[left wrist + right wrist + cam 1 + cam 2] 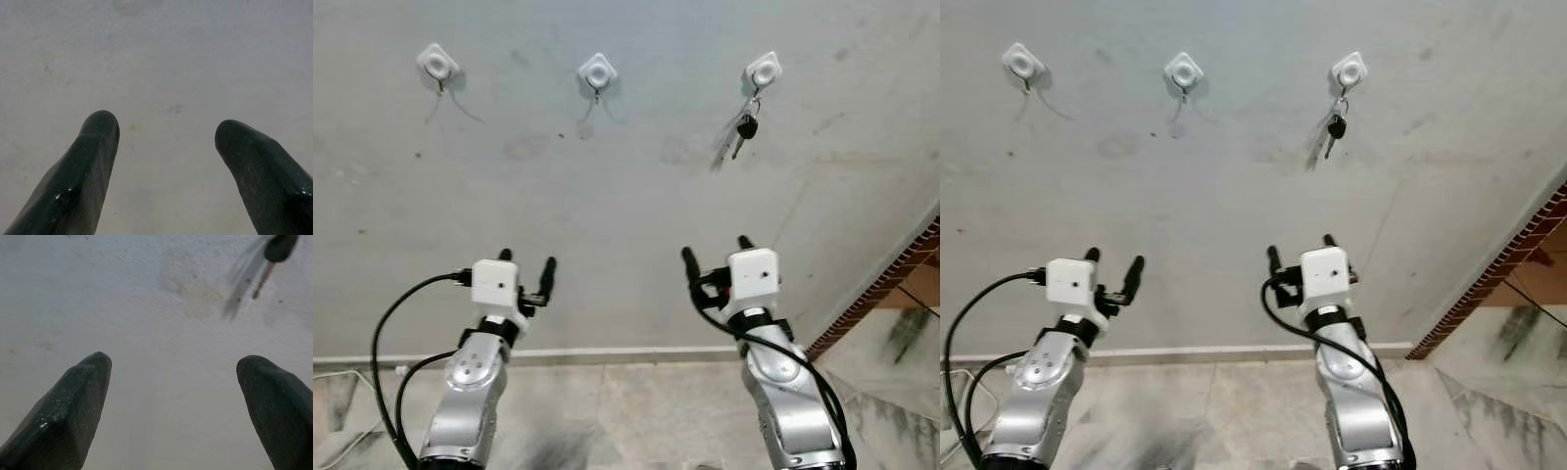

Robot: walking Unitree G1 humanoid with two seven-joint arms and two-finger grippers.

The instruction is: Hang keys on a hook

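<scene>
You're looking at a done job: keys (745,127) hanging off the 1 o'clock hook (763,70). Left gripper (526,269) and right gripper (717,257) are idling below, fingers spread, holding nothing.

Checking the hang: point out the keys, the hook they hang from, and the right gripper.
keys (745,127), left eye view, black key head.
right hook (764,70), left eye view, white base.
right gripper (717,251), left eye view, midway between fingertips.
</scene>
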